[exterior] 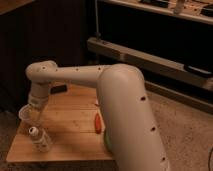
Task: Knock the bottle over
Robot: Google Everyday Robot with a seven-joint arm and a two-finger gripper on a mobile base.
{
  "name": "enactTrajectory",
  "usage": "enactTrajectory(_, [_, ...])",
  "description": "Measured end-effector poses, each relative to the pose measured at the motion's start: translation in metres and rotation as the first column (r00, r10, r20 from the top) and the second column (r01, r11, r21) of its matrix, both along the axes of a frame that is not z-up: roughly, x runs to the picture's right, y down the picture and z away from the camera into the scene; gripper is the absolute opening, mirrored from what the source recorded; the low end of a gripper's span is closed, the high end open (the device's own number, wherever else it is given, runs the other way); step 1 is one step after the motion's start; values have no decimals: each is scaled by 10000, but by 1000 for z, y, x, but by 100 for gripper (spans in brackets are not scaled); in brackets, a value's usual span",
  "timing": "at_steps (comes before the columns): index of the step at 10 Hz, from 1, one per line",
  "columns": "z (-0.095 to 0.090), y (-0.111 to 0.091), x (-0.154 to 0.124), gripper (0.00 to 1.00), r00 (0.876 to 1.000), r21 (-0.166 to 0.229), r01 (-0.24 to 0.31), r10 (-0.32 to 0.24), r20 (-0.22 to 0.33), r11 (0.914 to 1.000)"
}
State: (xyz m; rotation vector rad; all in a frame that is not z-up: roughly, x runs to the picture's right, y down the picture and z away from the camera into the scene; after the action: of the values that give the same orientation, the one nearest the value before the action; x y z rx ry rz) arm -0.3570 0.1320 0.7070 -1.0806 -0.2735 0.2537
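The bottle [40, 140] stands upright near the front left corner of the wooden table [70, 125]; it is small, clear and pale, with a white cap. A translucent plastic cup [24, 114] stands just behind it and to its left. My gripper [36, 111] hangs from the white arm's wrist [38, 95]. It sits right above the cup and just above and behind the bottle's cap. I cannot tell whether it touches either.
A red elongated object [98, 122] lies at mid-table. A green object [106, 141] is mostly hidden behind my thick white arm [127, 115]. A dark object [59, 89] lies at the table's back edge. Dark shelving stands behind.
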Motion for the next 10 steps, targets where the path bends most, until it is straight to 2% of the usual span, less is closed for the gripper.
enactTrajectory(2, [-3,0,-17,0,9983,-339,424,-410,414,9985])
enactTrajectory(5, [-16,10,-24,0,9936,-827,970,-917,653,9918])
enactTrajectory(7, [-24,19,-14,0,9924,-1219,1172,-1115,528,9856])
enactTrajectory(10, [-30,37,-2,0,9922,-1879,1202,-1118,548,9748])
